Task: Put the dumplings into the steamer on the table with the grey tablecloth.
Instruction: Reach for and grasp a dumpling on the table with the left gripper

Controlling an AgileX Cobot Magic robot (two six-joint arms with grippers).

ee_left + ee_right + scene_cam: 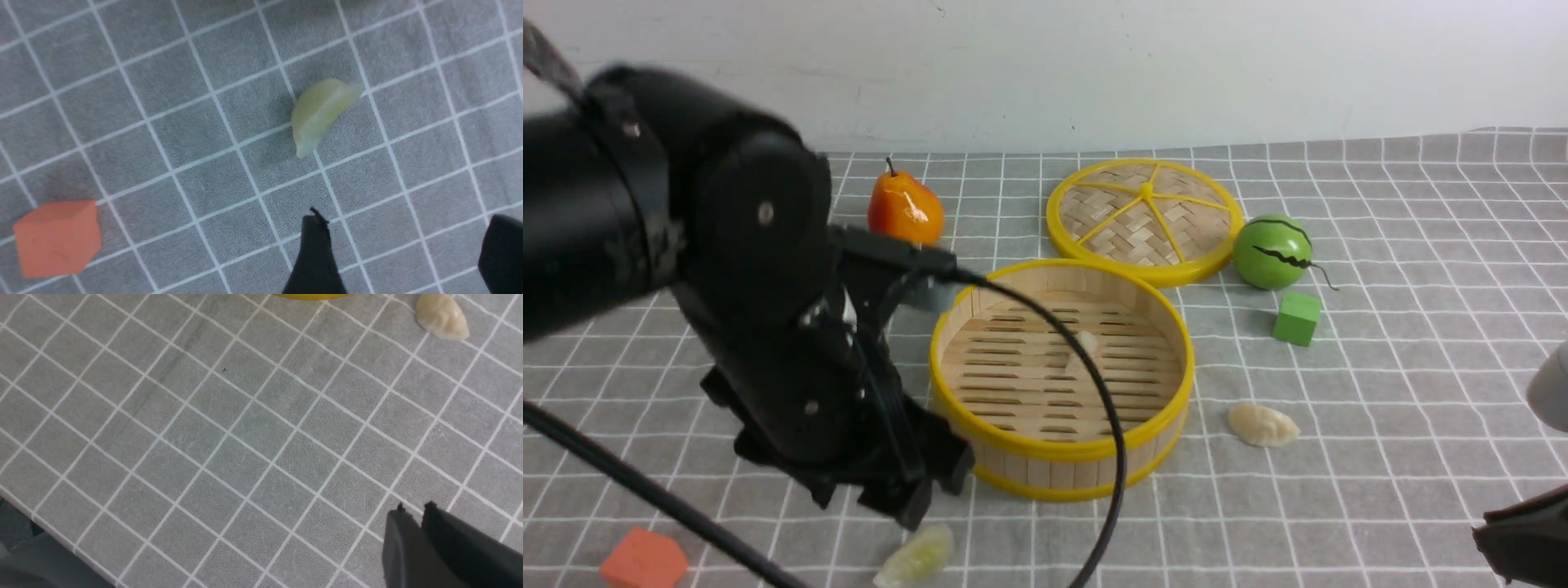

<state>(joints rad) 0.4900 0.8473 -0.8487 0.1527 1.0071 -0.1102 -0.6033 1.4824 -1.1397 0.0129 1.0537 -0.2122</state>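
The bamboo steamer (1045, 447) with yellow rims stands mid-table on the grey tablecloth (1380, 367). One cream dumpling (1085, 346) lies on its slatted floor. A second cream dumpling (1262, 425) (441, 318) rests on the cloth to the steamer's right. The pale green dumpling (916, 557) (320, 114) lies near the front edge. My left gripper (913, 506) (408, 245) hangs open and empty just behind it, not touching. My right gripper (1523, 539) (413, 516) is at the front right, its fingers shut on nothing, well short of the cream dumpling.
An orange cube (644, 560) (57, 237) sits front left. At the back are a pear (905, 211), the flat woven lid (1145, 219), a green striped ball (1272, 251) and a green cube (1296, 318). A black cable (1094, 384) crosses in front of the steamer.
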